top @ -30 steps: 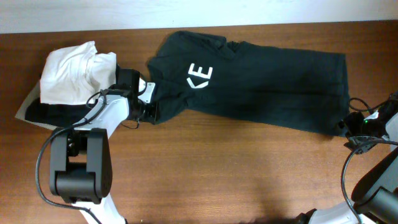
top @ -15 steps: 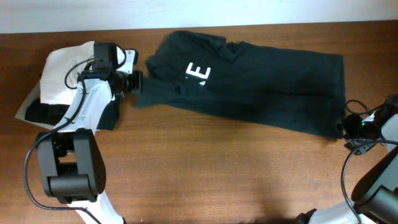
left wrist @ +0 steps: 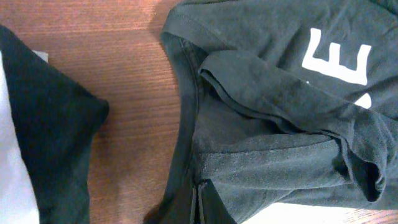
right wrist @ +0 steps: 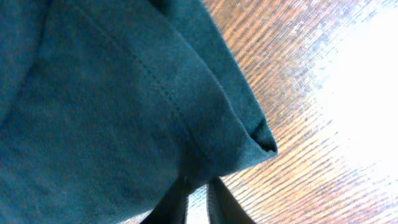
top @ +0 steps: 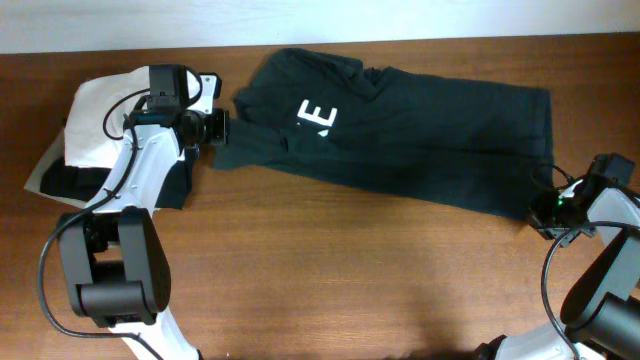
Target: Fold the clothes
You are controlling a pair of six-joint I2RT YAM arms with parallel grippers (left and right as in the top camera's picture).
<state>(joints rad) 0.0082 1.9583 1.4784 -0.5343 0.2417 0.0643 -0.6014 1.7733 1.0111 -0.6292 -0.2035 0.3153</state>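
The clothes, a dark teal T-shirt (top: 420, 140), lie spread across the back of the table with part of the white lettering (top: 320, 118) showing. My left gripper (top: 222, 130) is at the shirt's left end, shut on a fold of its sleeve edge. In the left wrist view the shirt (left wrist: 280, 124) bunches in pleats ahead of the left gripper (left wrist: 200, 208), whose jaws are pressed together on fabric. My right gripper (top: 545, 208) is at the shirt's lower right hem corner. In the right wrist view the right gripper (right wrist: 198, 202) is closing on that hem (right wrist: 242, 143) at its tips.
A folded white garment (top: 100, 120) sits at the back left on a beige cloth (top: 45, 165), with dark cloth (top: 80, 182) beneath my left arm. The same dark cloth (left wrist: 50, 124) fills the left of the left wrist view. Bare wooden table (top: 350, 270) lies in front of the shirt.
My left gripper shut on the sleeve and carried it back and left, toward the white garment. My right gripper moved in onto the hem corner and began closing on it.
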